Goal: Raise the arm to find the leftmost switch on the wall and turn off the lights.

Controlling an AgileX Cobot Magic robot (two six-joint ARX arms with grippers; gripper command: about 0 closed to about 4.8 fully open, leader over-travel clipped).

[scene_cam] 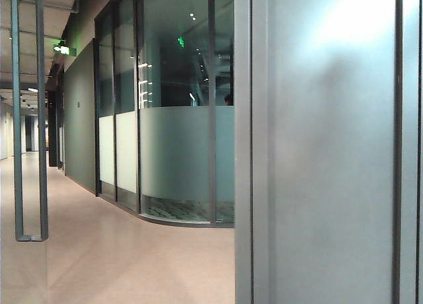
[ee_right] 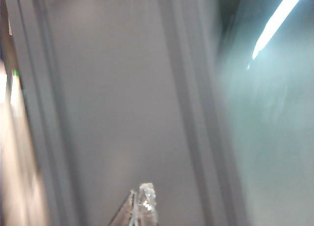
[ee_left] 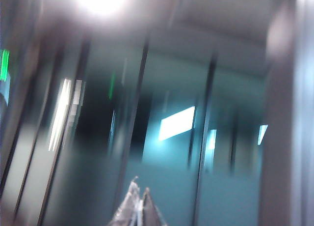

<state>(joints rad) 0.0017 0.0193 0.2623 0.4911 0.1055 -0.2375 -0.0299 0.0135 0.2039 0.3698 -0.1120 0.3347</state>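
No switch anywhere yet: the exterior view gives me only a corridor, a frosted glass partition [scene_cam: 185, 162] and a grey wall panel [scene_cam: 330, 158] close on the right. My left gripper [ee_left: 139, 206] is raised toward dark glazing, fingertips pressed together, holding nothing. My right gripper [ee_right: 141, 206] points up along a pale grey wall [ee_right: 117, 98], tips also together and empty. Neither arm shows in the exterior view. Best way, I reckon: sweep slowly so the blur settles, and scan the wall before committing to a press. Both wrist views are smeared, fine detail unreadable.
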